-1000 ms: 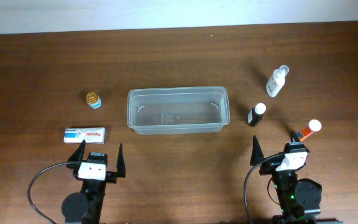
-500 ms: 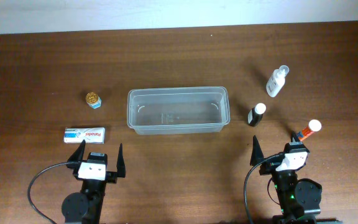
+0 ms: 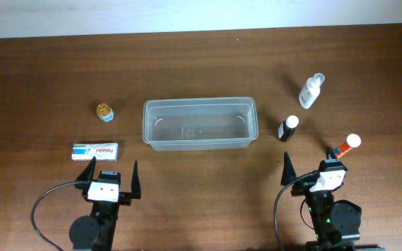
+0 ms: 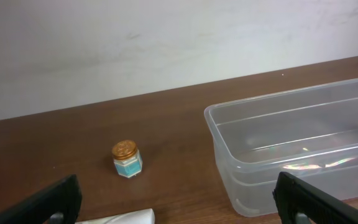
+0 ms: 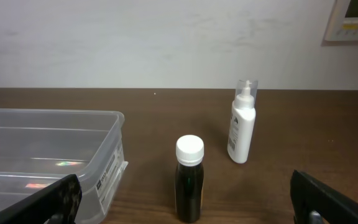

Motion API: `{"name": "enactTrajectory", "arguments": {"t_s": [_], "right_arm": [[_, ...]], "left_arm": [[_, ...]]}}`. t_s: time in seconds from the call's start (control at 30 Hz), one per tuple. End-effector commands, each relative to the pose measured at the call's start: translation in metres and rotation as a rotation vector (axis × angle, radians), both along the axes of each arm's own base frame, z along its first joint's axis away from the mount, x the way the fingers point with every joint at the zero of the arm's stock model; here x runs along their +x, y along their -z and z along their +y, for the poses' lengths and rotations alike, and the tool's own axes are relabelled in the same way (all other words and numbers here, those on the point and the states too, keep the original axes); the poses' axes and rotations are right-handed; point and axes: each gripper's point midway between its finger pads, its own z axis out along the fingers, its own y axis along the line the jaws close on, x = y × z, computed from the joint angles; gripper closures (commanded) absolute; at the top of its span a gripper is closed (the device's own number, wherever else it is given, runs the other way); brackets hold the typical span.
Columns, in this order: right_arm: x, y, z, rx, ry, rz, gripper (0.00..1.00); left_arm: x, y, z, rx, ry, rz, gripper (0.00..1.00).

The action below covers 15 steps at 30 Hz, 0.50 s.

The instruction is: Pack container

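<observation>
The clear plastic container (image 3: 199, 123) sits empty at the table's middle; it also shows in the left wrist view (image 4: 297, 143) and the right wrist view (image 5: 42, 155). A small gold-lidded jar (image 3: 104, 111) (image 4: 127, 159) and a white flat box (image 3: 95, 150) lie to its left. A dark bottle with a white cap (image 3: 288, 128) (image 5: 189, 179), a white spray bottle (image 3: 310, 90) (image 5: 242, 123) and an orange bottle with a white cap (image 3: 346, 145) stand to its right. My left gripper (image 3: 109, 172) is open and empty near the front edge. My right gripper (image 3: 307, 167) is open and empty, next to the orange bottle.
The brown wooden table (image 3: 201, 63) runs back to a white wall (image 4: 166, 43). A white wall fitting (image 5: 356, 18) hangs at the upper right in the right wrist view.
</observation>
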Motion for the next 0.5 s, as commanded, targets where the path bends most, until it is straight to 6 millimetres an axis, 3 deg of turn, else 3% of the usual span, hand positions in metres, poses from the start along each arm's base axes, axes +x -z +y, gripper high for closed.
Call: {"name": "enactTrajectory", "arguments": {"t_s": [0.0, 0.23, 0.47], "right_arm": [[0.000, 0.001, -0.001, -0.004, 0.005, 0.000, 0.02], [-0.001, 0.002, 0.013, 0.007, -0.070, 0.004, 0.02], [-0.001, 0.002, 0.012, 0.046, -0.066, 0.008, 0.02]], "left_arm": [[0.000, 0.001, 0.003, 0.016, -0.011, -0.003, 0.01], [0.000, 0.001, 0.003, 0.016, -0.011, -0.003, 0.01], [0.000, 0.001, 0.003, 0.016, -0.011, -0.003, 0.00]]}}
